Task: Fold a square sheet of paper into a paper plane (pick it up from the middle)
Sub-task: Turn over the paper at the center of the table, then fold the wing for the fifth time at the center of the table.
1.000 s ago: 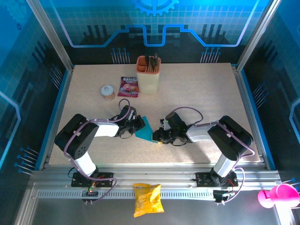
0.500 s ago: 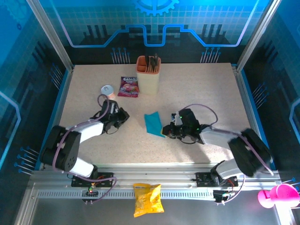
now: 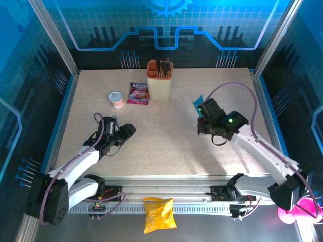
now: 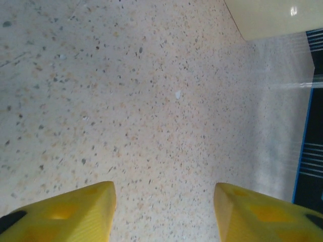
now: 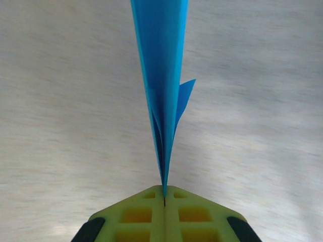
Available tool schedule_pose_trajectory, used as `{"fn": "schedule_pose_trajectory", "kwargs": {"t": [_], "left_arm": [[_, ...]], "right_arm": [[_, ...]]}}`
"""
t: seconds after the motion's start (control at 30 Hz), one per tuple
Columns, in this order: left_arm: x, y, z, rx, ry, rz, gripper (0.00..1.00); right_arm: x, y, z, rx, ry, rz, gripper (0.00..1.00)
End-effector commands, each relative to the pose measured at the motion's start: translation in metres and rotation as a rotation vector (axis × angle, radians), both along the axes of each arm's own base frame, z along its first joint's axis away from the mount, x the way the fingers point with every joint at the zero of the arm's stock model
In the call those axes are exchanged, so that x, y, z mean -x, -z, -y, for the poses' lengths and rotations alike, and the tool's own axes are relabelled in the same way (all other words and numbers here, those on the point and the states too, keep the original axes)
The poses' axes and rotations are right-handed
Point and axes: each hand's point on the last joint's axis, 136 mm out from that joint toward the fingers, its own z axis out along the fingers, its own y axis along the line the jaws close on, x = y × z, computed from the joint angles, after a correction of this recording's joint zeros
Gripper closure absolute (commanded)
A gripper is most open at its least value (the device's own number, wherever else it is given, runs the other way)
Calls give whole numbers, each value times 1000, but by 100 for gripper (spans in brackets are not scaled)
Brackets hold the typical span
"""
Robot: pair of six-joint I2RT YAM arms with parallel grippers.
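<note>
The pink-purple packet (image 3: 138, 93) carries lettering too small to read.

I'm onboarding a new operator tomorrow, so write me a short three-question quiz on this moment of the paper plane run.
1. True or false: the left gripper is shut on the folded blue paper.
2. Which thing lies closest to the beige cup? A) the yellow snack bag B) the pink-purple packet C) the small jar
3. In a few words: how does the right gripper stand, and what is in it?

Key
1. False: its fingers stand apart over bare tabletop.
2. B
3. Shut, pinching the folded blue paper by its narrow end.
</note>
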Motion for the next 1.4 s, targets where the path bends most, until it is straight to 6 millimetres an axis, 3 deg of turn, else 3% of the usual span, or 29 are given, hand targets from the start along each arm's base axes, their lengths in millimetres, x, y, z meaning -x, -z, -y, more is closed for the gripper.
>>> {"fn": "schedule_pose_trajectory", "kwargs": {"t": [0.0,0.07,0.27,0.5,0.67,0.7,0.77,0.83,0.93,1.03,1.13,1.23,1.37], "left_arm": [[14,4,-7,-37,3,-23,38],[18,3,-15,-71,-20,-32,30],[27,-4,-20,-93,-26,-12,23],[34,-7,-16,-52,-13,-3,20],[36,-8,-11,-32,11,-12,20],[37,-9,-10,-27,14,-10,20],[37,-9,-9,-21,20,-9,20],[37,-10,-8,-19,25,-6,19],[37,-12,-7,-23,37,-1,19],[35,-17,-2,-15,66,12,19],[32,-25,10,23,121,26,19],[31,-30,29,35,176,38,19],[33,-40,70,27,288,75,19]], "right_arm": [[17,-4,58,475,34,-65,100],[19,2,54,567,16,-95,100],[28,40,22,752,-47,-177,100],[47,92,-46,906,-176,-244,100],[59,125,-95,915,-268,-279,100],[61,130,-105,891,-285,-283,93],[64,137,-125,810,-328,-302,70],[64,134,-145,705,-370,-312,55],[60,113,-168,510,-411,-300,44],[50,88,-172,298,-406,-288,43],[35,70,-157,125,-349,-271,42],[21,67,-138,-33,-287,-271,42],[8,69,-107,-129,-187,-241,42]]}}
